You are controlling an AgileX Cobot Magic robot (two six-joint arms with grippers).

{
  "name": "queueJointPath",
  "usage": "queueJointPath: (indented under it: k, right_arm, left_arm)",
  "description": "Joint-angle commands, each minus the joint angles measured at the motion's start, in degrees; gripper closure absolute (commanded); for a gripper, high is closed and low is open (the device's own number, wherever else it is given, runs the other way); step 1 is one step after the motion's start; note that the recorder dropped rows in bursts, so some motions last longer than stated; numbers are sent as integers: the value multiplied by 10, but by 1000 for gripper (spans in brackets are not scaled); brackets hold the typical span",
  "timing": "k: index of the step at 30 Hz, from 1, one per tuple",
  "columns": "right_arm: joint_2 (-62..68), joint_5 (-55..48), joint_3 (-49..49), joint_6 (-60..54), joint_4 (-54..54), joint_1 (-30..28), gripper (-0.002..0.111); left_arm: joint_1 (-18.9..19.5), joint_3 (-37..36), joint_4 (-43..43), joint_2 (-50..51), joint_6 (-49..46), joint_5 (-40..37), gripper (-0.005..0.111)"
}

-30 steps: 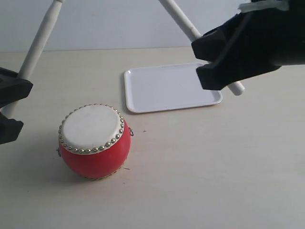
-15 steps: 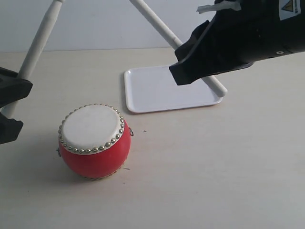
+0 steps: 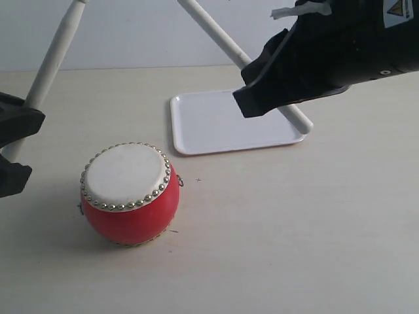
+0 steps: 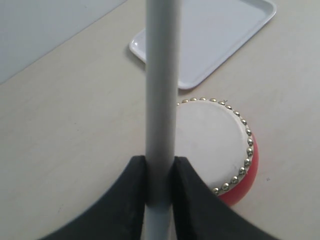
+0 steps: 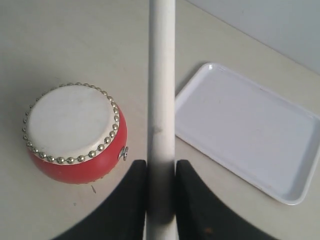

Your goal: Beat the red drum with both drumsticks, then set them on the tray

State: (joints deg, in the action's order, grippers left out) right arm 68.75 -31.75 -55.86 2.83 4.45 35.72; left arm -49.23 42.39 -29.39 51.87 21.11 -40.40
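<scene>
The red drum (image 3: 129, 194) with its cream skin and silver studs stands on the table at the front left; it also shows as the red drum (image 4: 220, 145) and the red drum (image 5: 75, 132). Behind it lies the white tray (image 3: 196, 124), seen too as the tray (image 4: 215, 40) and the tray (image 5: 250, 135). My left gripper (image 3: 13, 154) at the left edge is shut on a drumstick (image 3: 52, 55) that points up and away; the grip is plain at the left gripper (image 4: 160, 182). My right gripper (image 3: 262, 91) hangs over the tray, shut on the other drumstick (image 3: 216, 33), as the right gripper (image 5: 161, 190) shows.
A pale beige table (image 3: 294, 229) carries everything, with a light wall behind it. The right arm's black body (image 3: 347, 46) fills the upper right and hides the tray's far right corner.
My right gripper swung left with its drumstick, from over the tray's right end toward its middle, then held still. The left gripper and the drum stayed put.
</scene>
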Motion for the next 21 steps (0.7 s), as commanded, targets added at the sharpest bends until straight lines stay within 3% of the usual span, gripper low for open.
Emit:
queueJointPath:
  k: [1,7,15,21]
  right_arm:
    - [15,-13,-5,1,-1,2,108]
    - [75,-46,-5,1,-1,2,108]
    - [125,-55,-5,-106,-125,2,108]
    - [125,-102,-5,-154,-165,2,108]
  left_arm:
    - [1,3,-4,0,9,-21,107]
    - [1,18,-70,22,32,-143,107]
    - [1,37,-69,90,-83,-246,107]
    - [1,37,-50,151,-121,-250,107]
